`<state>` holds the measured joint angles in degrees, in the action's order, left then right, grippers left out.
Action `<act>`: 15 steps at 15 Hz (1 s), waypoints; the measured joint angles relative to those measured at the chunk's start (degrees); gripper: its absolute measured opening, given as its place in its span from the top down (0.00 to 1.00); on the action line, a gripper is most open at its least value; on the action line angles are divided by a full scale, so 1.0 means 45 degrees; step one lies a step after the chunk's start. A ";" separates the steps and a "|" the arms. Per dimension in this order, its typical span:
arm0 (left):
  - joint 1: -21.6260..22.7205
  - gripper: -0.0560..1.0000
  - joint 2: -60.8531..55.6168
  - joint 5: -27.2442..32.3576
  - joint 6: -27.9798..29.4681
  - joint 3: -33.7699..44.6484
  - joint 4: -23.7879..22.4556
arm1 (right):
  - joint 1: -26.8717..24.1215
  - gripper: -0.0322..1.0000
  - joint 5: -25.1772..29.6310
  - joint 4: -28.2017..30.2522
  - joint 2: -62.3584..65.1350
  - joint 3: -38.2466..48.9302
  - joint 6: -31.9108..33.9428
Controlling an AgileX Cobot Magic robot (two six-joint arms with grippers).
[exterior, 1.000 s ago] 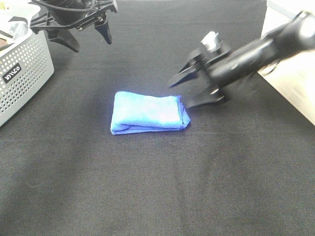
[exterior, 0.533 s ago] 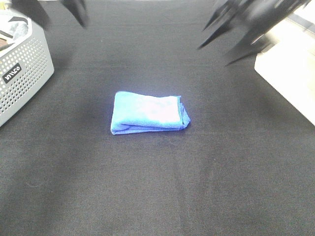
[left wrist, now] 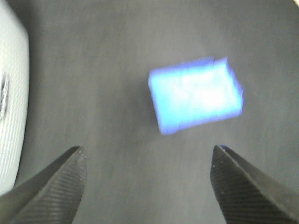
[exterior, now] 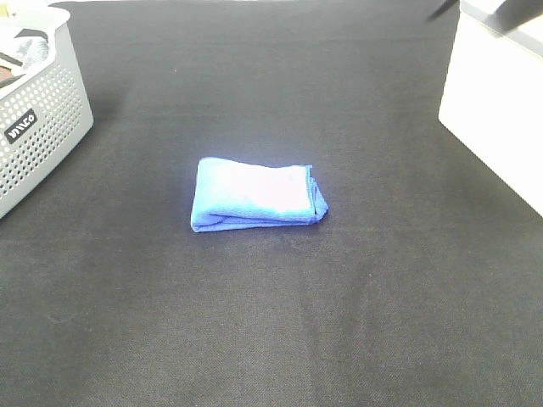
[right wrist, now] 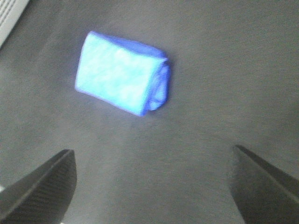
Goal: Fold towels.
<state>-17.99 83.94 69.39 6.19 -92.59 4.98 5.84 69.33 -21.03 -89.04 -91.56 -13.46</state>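
Near part of the black counter (exterior: 271, 339) is bare. Mid-counter lies the towel (exterior: 257, 194), folded into a compact rectangle, layered edges w/ dark hem on its right end. Looks soft, light, limp; layers would likely slip apart if pinched singly, so best taken at the stacked hem end, thru all layers. Farther left, a basket (exterior: 38, 136); far right, a white box (exterior: 492, 119). Left fingers (left wrist: 74, 177) and right fingers (right wrist: 51, 186) both spread wide, holding nothing, hanging above the towel, well apart from it.
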 joint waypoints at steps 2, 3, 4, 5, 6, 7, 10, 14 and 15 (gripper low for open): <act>0.0000 0.28 -0.1808 0.0013 -0.0038 0.2317 -0.0318 | 0.0000 0.17 0.0000 0.0407 0.1273 0.0662 0.0166; 0.0000 0.28 -0.2750 0.0025 -0.0038 0.3476 -0.0433 | 0.0000 0.17 0.0000 0.0407 0.1935 0.1299 0.0166; 0.0000 0.28 -0.3858 0.0025 -0.0038 0.4724 -0.0471 | 0.0000 0.17 0.0000 0.0433 0.2712 0.2139 0.0166; 0.0000 0.28 -0.4902 0.0038 -0.0038 0.5908 -0.0484 | 0.0000 0.17 0.0013 0.0484 0.3412 0.3005 0.0166; 0.0000 0.28 -0.6010 0.0051 -0.0038 0.6875 -0.0497 | 0.0000 0.17 0.0013 0.0509 0.4214 0.3922 0.0166; 0.0000 0.28 -0.7270 0.0064 -0.0038 0.7767 -0.0497 | 0.0000 0.17 -0.0025 0.0509 0.4966 0.5004 0.0166; 0.0000 0.28 -1.1090 0.0102 -0.0038 1.0415 -0.0458 | 0.0000 0.17 -0.0446 0.0509 0.7665 0.8276 0.0166; 0.0000 0.28 -1.6488 0.0127 -0.0038 1.2872 -0.0306 | 0.0013 0.17 -0.0866 0.1579 1.1816 1.2287 0.0166; 0.0000 0.28 -1.7673 0.0127 -0.0038 1.3293 -0.0293 | 0.0013 0.17 -0.0904 0.2050 1.3076 1.2949 0.0166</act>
<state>-17.99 4.41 69.96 6.02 -32.77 3.67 5.90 65.26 -11.80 -30.19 -33.29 -12.72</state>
